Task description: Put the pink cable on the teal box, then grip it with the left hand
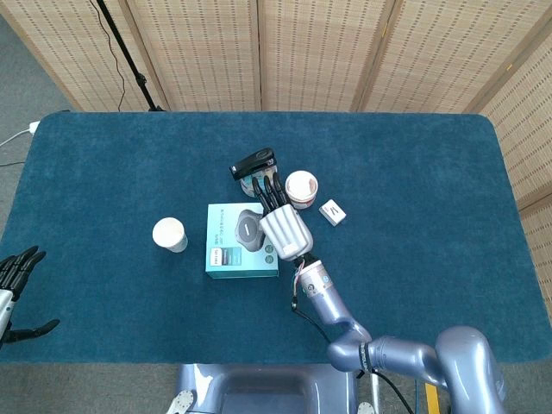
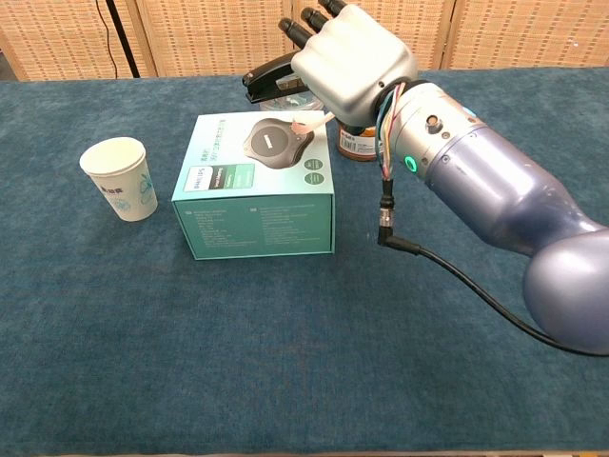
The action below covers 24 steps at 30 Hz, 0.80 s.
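The teal box [image 1: 226, 252] [image 2: 252, 190] lies flat in the middle of the table, a grey speaker pictured on its lid. My right hand [image 1: 280, 226] [image 2: 352, 62] hovers palm down over the box's right half. It holds the pink cable [image 2: 310, 122], of which a short end sticks out under the palm, just above the lid; the rest is hidden by the hand. My left hand [image 1: 15, 280] is at the table's near left edge, far from the box, fingers spread and empty.
A white paper cup [image 1: 169, 234] [image 2: 120, 178] stands left of the box. Behind the box sit a black stapler [image 1: 253, 162] [image 2: 276, 71] on a clear container, and an orange jar [image 1: 301, 188] [image 2: 357, 143]. A small white box [image 1: 333, 212] lies right of the jar.
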### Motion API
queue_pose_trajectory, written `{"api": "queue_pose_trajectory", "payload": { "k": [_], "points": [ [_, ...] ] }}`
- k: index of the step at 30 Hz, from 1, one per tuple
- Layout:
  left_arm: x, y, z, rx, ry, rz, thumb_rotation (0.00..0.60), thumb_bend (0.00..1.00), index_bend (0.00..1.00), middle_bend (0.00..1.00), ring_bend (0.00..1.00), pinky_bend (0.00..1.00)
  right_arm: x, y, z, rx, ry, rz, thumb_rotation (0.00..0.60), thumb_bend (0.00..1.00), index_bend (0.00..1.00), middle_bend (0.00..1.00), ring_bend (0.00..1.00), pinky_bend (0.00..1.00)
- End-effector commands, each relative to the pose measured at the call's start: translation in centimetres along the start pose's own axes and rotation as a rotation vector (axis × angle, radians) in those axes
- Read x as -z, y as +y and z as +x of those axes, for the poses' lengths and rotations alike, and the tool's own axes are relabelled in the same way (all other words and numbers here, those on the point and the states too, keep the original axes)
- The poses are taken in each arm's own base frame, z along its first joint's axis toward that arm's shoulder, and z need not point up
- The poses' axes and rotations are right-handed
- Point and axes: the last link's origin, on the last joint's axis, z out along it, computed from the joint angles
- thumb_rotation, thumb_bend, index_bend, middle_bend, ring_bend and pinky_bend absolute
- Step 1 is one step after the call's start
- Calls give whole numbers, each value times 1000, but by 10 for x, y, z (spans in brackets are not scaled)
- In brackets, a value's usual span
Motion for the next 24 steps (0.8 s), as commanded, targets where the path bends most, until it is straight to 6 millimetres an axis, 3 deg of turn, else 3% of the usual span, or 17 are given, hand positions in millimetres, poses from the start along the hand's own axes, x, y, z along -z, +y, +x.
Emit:
{"api": "queue_pose_trajectory", "payload": {
  "k": [1, 11, 13, 18, 24],
  "points": [
    [0, 0, 0, 2, -1, 0, 600, 0, 0, 0, 0, 0, 1, -5, 2, 4, 9, 8, 600, 459, 639, 0, 0, 0],
    [1, -3, 4, 16, 1, 2, 600, 0, 0, 0, 0, 0, 0, -20, 12, 1, 32, 28, 600, 459, 623, 0, 0, 0],
    [1, -3, 4, 20, 2, 2, 600, 0, 0, 0, 0, 0, 0, -22, 12, 4, 30, 30, 600, 459, 561, 0, 0, 0],
    [2, -5, 7, 27, 5, -2, 600, 0, 0, 0, 0, 0, 1, -23, 10, 22, 20, 26, 600, 459, 295, 0, 0, 0],
    [2, -6, 7, 31, 2, -4, 600, 0, 0, 0, 0, 0, 1, -13, 17, 23, 41, -4, 600, 459, 166, 0, 0, 0]
  ]
}}
